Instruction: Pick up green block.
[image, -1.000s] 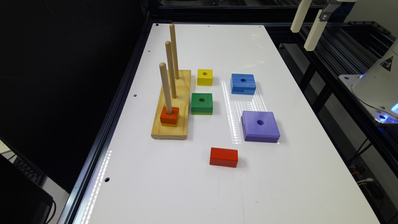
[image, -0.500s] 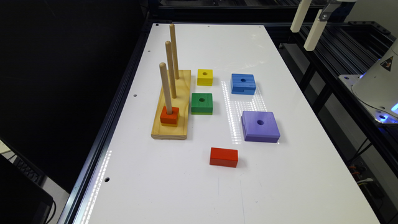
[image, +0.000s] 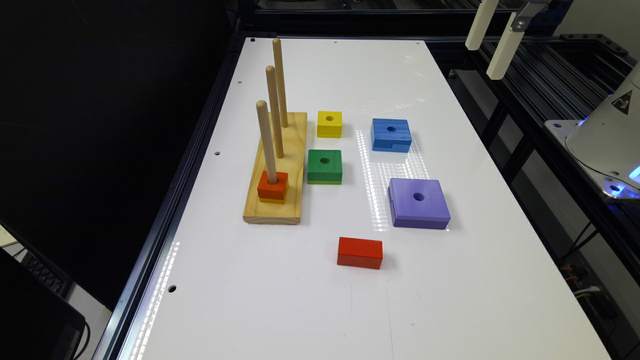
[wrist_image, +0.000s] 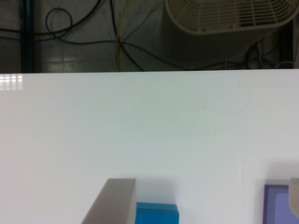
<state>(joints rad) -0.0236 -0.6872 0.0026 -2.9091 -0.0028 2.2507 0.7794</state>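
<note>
The green block lies flat on the white table, its round hole facing up and a thin lighter layer along its bottom. It sits beside the wooden peg base, between the yellow block and the red brick. My gripper hangs high past the table's far corner on the exterior view's right, far from the green block. In the wrist view my gripper is open, with table surface, the blue block and the edge of the purple block showing between the fingers.
A blue block and a larger purple block lie toward the exterior view's right of the green block. A small red block sits on the nearest of three upright pegs. The robot base stands off the table.
</note>
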